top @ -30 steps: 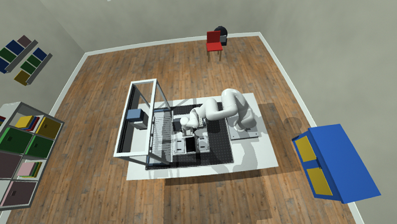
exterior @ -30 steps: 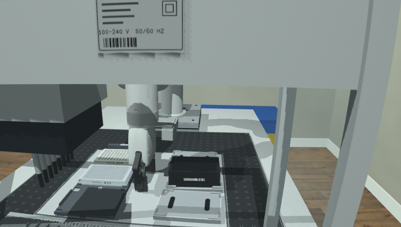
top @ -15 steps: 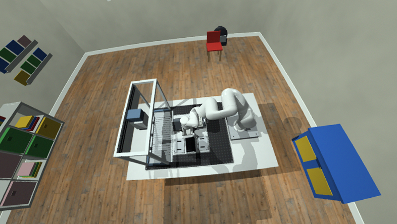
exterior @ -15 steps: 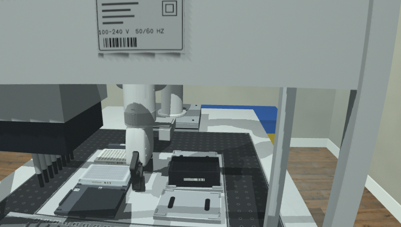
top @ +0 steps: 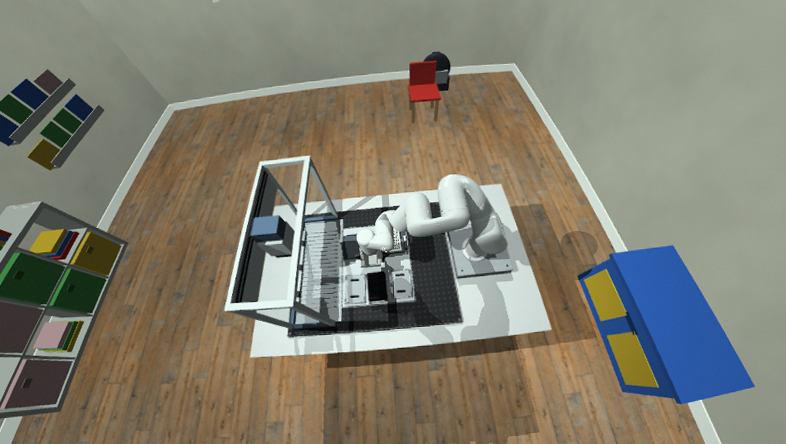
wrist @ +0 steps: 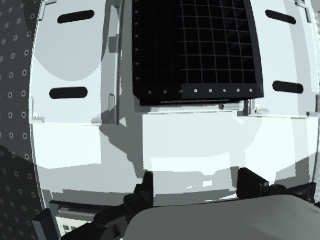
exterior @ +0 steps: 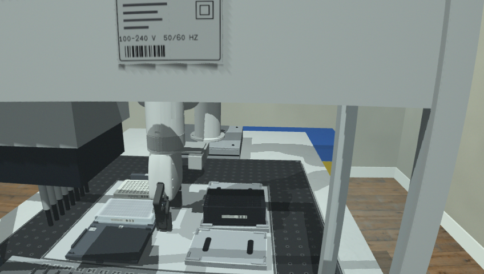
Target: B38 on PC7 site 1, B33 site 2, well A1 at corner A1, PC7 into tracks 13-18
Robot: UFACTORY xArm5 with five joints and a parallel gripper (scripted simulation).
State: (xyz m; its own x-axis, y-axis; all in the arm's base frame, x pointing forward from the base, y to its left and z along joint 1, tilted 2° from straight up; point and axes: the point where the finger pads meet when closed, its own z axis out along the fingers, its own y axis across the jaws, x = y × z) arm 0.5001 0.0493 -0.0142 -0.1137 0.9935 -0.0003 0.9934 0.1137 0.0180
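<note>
The dark carrier PC7 (exterior: pixel 112 242) (top: pixel 350 245) lies on the apron in front of the rails. Its site nearest the rails is bare. The white 384-well plate B33 (exterior: pixel 126 208) lies on the middle site, and the 96-well plate B38 (exterior: pixel 133 187) on the site beyond it. The black deep-well block B83 (exterior: pixel 234 203) (wrist: pixel 194 27) (top: pixel 377 286) sits in the middle nest. The nests on either side of it are empty: one (exterior: pixel 227 237) (wrist: pixel 67 54) and the other (wrist: pixel 287 47). My gripper (exterior: pixel 162 222) (wrist: pixel 196 184) is open and empty, low over the apron between the carrier and the nests.
The pipetting head (exterior: pixel 51 145) with its row of tips (exterior: pixel 57 203) hangs over the left of the rails (top: pixel 322 264). A frame post (exterior: pixel 336 190) stands at the right. The arm's base (top: pixel 481 239) is behind the nests.
</note>
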